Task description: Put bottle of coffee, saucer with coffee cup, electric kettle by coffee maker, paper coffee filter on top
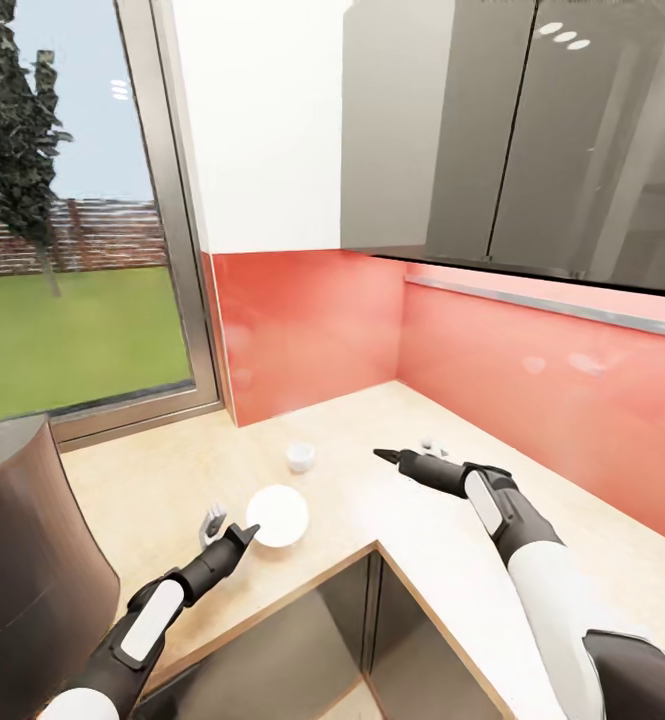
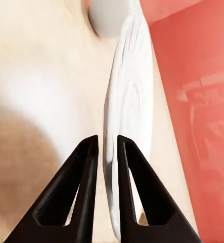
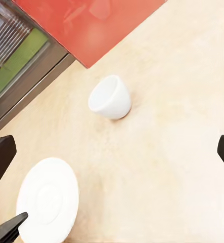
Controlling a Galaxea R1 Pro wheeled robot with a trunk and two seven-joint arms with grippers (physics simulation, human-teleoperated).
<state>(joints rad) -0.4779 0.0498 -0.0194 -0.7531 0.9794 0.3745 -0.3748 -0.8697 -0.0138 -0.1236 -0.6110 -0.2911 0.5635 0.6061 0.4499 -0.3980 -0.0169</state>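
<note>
Partly cropped at frame's edge, the coffee maker [image 1: 22,570] looms while left fingers [image 2: 107,147] pinch the saucer [image 1: 278,515]; right fingers [image 3: 0,157] gape empty.

quick tally: one saucer [image 1: 278,515] held above the surface [image 1: 452,520]; one white cup [image 1: 300,457] a bit behind it; one big dark coffee maker [image 1: 22,560] off at the left edge; two robot arms, so two claws, the left claw [image 1: 244,535] and the right claw [image 1: 384,456]; one small grey thing [image 1: 212,520] near the left claw and another tiny grey bit [image 1: 429,441] by the right one, can't tell what either is; one window [image 1: 72,210]; two dark upper cabinet doors [image 1: 512,130]
</note>
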